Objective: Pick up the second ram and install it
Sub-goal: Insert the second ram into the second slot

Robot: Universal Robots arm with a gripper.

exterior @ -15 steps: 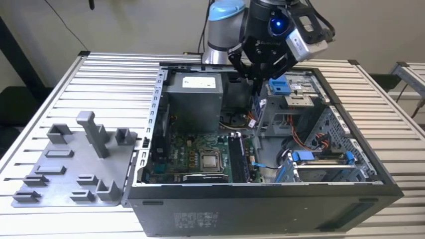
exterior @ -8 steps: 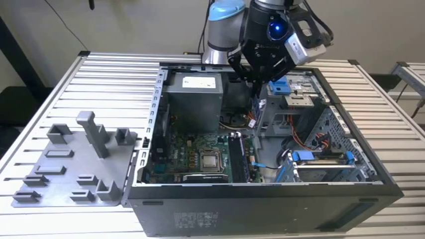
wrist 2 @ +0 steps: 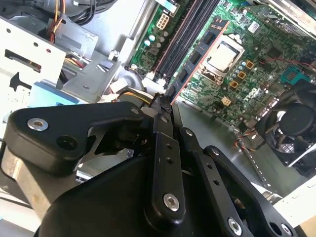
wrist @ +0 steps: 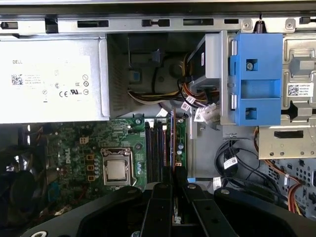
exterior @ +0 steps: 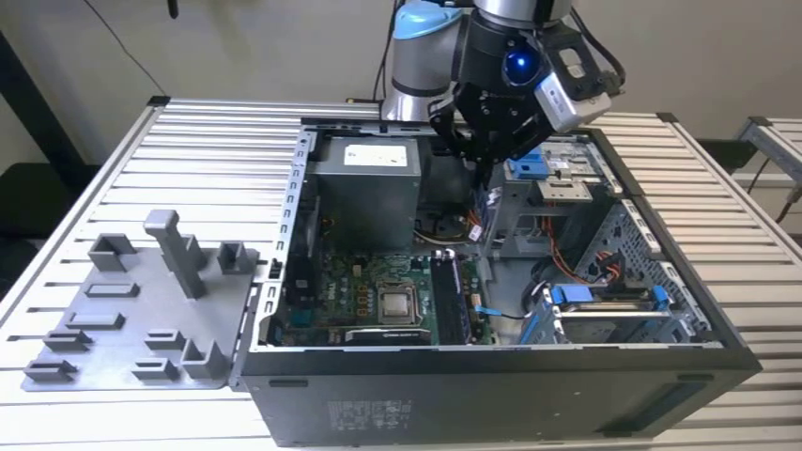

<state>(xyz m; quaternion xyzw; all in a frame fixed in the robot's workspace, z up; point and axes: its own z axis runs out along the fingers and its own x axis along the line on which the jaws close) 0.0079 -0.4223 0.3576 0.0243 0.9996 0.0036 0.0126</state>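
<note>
The second ram (wrist 2: 197, 54), a thin, flat, dark blue-green circuit-board stick with black chips along its face, is clamped by one end between the fingertips of the black end effector (wrist 2: 165, 101), whose fingers are drawn together onto the board's two faces. In the second wrist view the stick reaches out from the fingertips over the green motherboard (wrist 2: 252, 74), running beside the long black memory slots (wrist 2: 180, 39). In the first wrist view the stick (wrist: 173, 140) appears edge-on, a narrow strip in line with the slots, with the end effector (wrist: 174, 185) gripping its near end. In the exterior view the end effector (exterior: 483, 155) hangs above the open black computer case (exterior: 501, 376), over its far part near the grey power supply box (exterior: 366, 188). The case rests on a slatted metal surface (exterior: 138, 178), beside a grey plastic tray (exterior: 138, 319) of blocks.
</note>
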